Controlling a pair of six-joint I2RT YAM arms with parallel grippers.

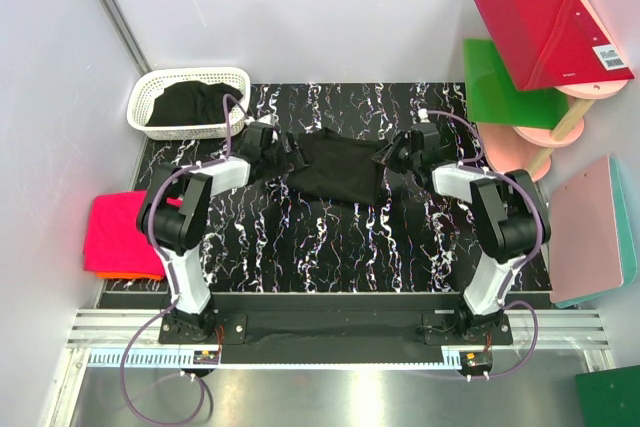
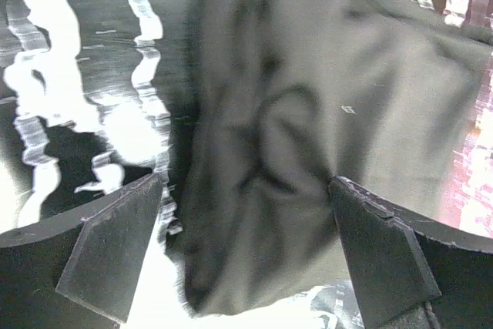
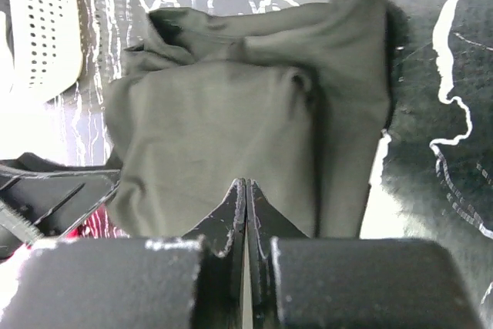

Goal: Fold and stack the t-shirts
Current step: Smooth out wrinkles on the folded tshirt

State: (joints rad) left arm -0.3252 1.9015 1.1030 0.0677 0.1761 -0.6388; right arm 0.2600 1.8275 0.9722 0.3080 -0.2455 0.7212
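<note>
Overhead, the black t-shirt (image 1: 335, 169) lies central on the table (image 1: 300, 242), long axis left to right. Left wrist: the left gripper (image 2: 246, 190) gapes wide over the cloth. Right wrist: the right gripper (image 3: 245, 189) is shut and empty over it.

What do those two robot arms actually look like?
The left arm and right arm have white tube-like links joined by chunky black rounded joints, on black bases. A thin purple cable trails from each. The jaws are flat, matte black wedges with scuffed edges.
</note>
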